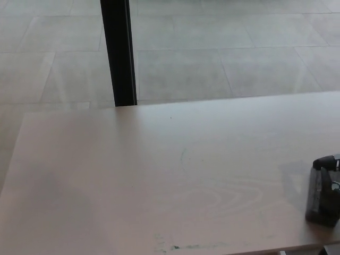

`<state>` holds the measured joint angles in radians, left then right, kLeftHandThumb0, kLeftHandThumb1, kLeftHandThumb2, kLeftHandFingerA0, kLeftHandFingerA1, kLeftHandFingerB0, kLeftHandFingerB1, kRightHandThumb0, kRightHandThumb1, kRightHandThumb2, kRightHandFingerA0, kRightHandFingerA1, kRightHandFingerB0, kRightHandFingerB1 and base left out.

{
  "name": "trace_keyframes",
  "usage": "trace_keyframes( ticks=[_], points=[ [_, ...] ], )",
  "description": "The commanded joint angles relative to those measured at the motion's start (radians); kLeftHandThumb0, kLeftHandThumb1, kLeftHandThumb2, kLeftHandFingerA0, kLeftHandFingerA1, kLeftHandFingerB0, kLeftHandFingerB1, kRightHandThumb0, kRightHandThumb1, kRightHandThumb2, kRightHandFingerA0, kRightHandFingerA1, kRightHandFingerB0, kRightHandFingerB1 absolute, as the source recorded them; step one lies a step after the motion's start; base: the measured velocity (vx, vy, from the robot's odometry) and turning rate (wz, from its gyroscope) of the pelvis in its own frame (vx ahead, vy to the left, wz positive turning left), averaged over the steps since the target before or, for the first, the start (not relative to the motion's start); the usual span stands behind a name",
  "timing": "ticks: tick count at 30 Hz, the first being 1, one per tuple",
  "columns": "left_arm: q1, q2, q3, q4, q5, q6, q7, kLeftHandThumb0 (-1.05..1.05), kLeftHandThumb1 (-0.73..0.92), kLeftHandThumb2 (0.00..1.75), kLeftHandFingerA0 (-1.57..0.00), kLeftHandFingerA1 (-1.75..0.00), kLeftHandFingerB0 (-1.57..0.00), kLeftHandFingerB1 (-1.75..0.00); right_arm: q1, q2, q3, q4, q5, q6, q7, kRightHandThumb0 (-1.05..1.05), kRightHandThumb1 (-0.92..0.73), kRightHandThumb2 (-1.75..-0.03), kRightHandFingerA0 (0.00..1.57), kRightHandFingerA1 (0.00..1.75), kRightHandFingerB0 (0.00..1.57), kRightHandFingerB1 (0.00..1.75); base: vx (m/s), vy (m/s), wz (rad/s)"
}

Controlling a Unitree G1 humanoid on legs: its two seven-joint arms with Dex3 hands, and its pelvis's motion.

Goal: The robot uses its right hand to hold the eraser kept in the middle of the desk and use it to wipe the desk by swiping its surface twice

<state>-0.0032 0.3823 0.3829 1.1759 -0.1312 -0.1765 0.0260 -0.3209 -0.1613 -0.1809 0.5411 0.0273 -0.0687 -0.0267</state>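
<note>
The dark eraser (320,199) lies flat on the pale wooden desk (159,170), at the far right edge of the head view, near the desk's front. My right hand (329,162) shows only as black fingers curled over the eraser's far end, and the rest of it is cut off by the frame. It is shut on the eraser. My left hand does not show.
A black vertical post (118,53) stands behind the desk's far edge at the left. Grey floor tiles (223,48) lie beyond. Faint green smudges (178,246) mark the desk's front edge.
</note>
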Motion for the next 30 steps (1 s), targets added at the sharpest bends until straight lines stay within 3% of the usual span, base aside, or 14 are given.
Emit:
trace_keyframes(
  ticks=[1,2,5,8,10,12,13,15,20,21,24,25,26,30],
  points=[
    [0.01,0.017,-0.007,-0.016,0.002,0.012,0.011,-0.54,0.61,1.02,-0.76,-0.81,-0.53,-0.67,-0.003,-0.045,0.042,0.004,0.056,0.119,0.2,-0.69,-0.64,-0.99,1.0,1.05,0.23,0.49,0.0,0.0,0.0],
    [0.012,0.017,-0.005,-0.018,0.0,0.01,0.007,-0.54,0.62,1.02,-0.75,-0.81,-0.55,-0.68,-0.017,-0.068,0.052,-0.001,0.054,0.116,0.233,-0.68,-0.78,-0.64,0.96,0.8,0.24,0.3,0.0,0.0,0.0],
    [0.009,0.021,0.0,0.002,-0.006,0.003,0.0,-0.54,0.78,0.63,-0.72,-0.73,-0.62,-0.62,-0.031,-0.097,0.051,-0.044,0.082,0.148,0.277,-0.72,-0.63,-0.94,0.83,0.67,0.11,0.42,0.0,0.0,0.0],
    [0.022,0.021,-0.009,-0.01,0.005,0.011,0.014,-0.56,0.62,1.02,-0.77,-0.83,-0.59,-0.7,-0.037,-0.127,0.041,-0.081,0.104,0.171,0.309,-0.71,-0.8,-0.65,0.72,0.51,0.16,0.26,0.0,0.0,0.0],
    [0.027,0.013,0.002,-0.018,-0.008,0.007,0.018,-0.54,0.77,0.62,-0.76,-0.83,-0.64,-0.66,-0.041,-0.159,0.035,-0.101,0.107,0.179,0.326,-0.75,-0.8,-0.64,0.65,0.49,0.16,0.27,0.0,0.0,0.0],
    [0.026,0.018,-0.007,-0.006,0.006,0.003,0.027,-0.59,0.61,1.01,-0.8,-0.84,-0.58,-0.68,-0.057,-0.22,0.02,-0.118,0.113,0.203,0.357,-0.87,-0.67,-0.99,0.52,0.58,0.1,0.39,0.0,0.0,0.0],
    [0.028,0.018,-0.007,-0.007,0.005,0.002,0.024,-0.56,0.61,1.02,-0.79,-0.82,-0.54,-0.67,-0.063,-0.24,0.015,-0.112,0.108,0.194,0.361,-0.81,-0.79,-0.64,0.58,0.46,0.16,0.27,0.0,0.0,0.0],
    [0.034,0.022,-0.011,-0.011,0.009,0.001,0.017,-0.56,0.8,0.64,-0.69,-0.67,-0.57,-0.58,-0.067,-0.263,-0.005,-0.124,0.126,0.205,0.365,-0.8,-0.79,-0.64,0.63,0.47,0.19,0.28,0.0,0.0,0.0],
    [0.045,0.03,-0.014,-0.008,0.008,-0.003,0.016,-0.55,0.79,0.63,-0.73,-0.71,-0.65,-0.61,-0.05,-0.339,-0.1,-0.178,0.19,0.26,0.388,-0.8,-0.81,-0.65,0.68,0.48,0.25,0.3,0.0,0.0,0.0],
    [0.05,0.03,-0.013,-0.012,0.006,-0.003,0.015,-0.55,0.63,1.02,-0.76,-0.81,-0.61,-0.71,-0.025,-0.37,-0.16,-0.21,0.236,0.3,0.397,-0.8,-0.67,-1.01,0.61,0.61,0.25,0.46,0.0,0.0,0.0],
    [0.058,0.031,-0.003,-0.009,-0.006,-0.018,0.001,-0.53,0.8,0.63,-0.74,-0.77,-0.67,-0.7,0.003,-0.412,-0.296,-0.262,0.338,0.405,0.407,-0.74,-0.64,-1.0,0.65,0.63,0.37,0.51,0.0,0.0,0.0],
    [0.055,0.036,-0.002,0.0,-0.006,-0.014,-0.001,-0.54,0.63,1.03,-0.73,-0.81,-0.59,-0.71,0.016,-0.422,-0.351,-0.277,0.376,0.424,0.41,-0.74,-0.65,-1.01,0.68,0.65,0.4,0.53,0.0,0.0,0.0],
    [0.057,0.038,-0.006,-0.003,-0.001,-0.012,0.002,-0.54,0.8,0.63,-0.72,-0.7,-0.59,-0.6,0.022,-0.427,-0.388,-0.292,0.4,0.45,0.4,-0.74,-0.64,-1.02,0.72,0.65,0.44,0.55,0.0,0.0,0.0],
    [0.059,0.042,-0.013,0.003,0.007,-0.018,0.007,-0.54,0.8,0.64,-0.7,-0.67,-0.6,-0.6,0.077,-0.478,-0.538,-0.289,0.454,0.44,0.442,-0.78,-0.81,-0.65,0.85,0.6,0.55,0.45,0.0,0.0,0.0]
  ],
)
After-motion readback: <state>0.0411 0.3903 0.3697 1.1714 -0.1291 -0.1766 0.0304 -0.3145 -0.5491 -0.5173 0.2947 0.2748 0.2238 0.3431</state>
